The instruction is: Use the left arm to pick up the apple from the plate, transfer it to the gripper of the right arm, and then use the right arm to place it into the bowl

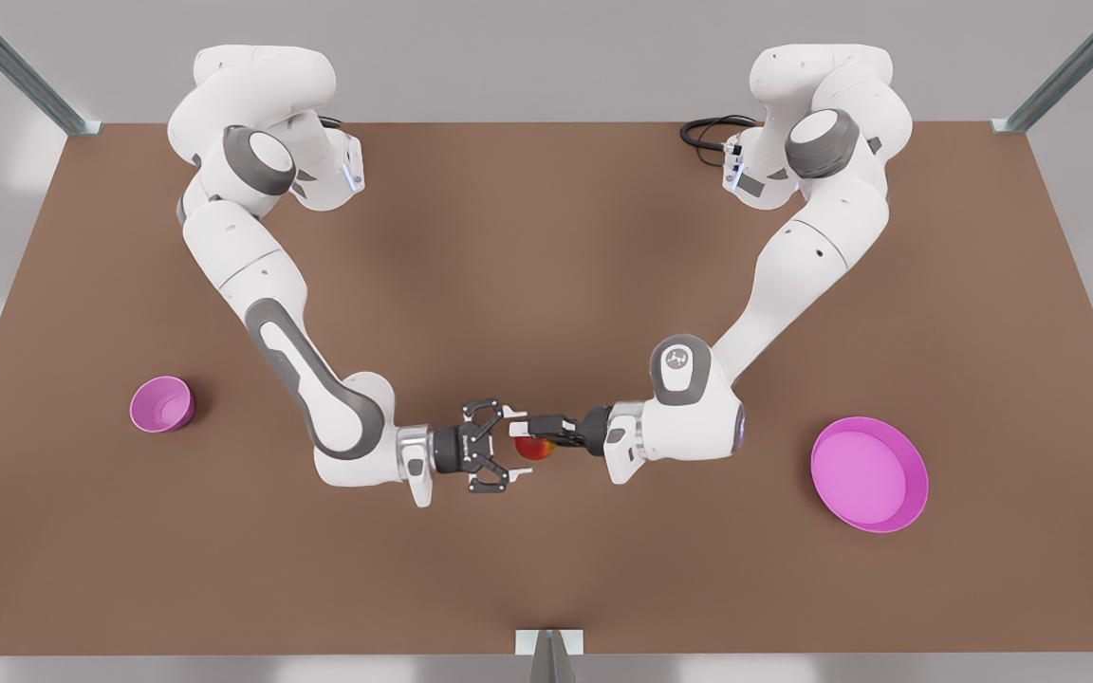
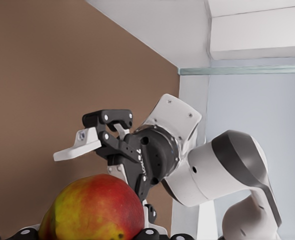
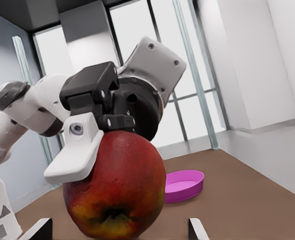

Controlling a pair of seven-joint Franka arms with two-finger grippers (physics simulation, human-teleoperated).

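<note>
The red apple [image 1: 534,446] with a yellow-orange patch hangs above the table's middle a little toward the front edge. My left gripper [image 1: 537,439], narrow and black, reaches in from the front view's right and is shut on it. In the right wrist view one white finger [image 3: 75,150] presses the apple [image 3: 115,190]. My right gripper [image 1: 515,444], the wide linked claw, faces it from the front view's left and stands open, its white tips level with the apple's near side. The magenta plate [image 1: 917,493] lies bare at the front view's right. The small bowl [image 1: 162,403] sits at the left.
Both arms stretch low over the brown table [image 1: 546,237] from bases at its far edge. A black cable [image 1: 708,133] is coiled by the base at the front view's right. A metal bracket [image 1: 549,643] stands at the front edge.
</note>
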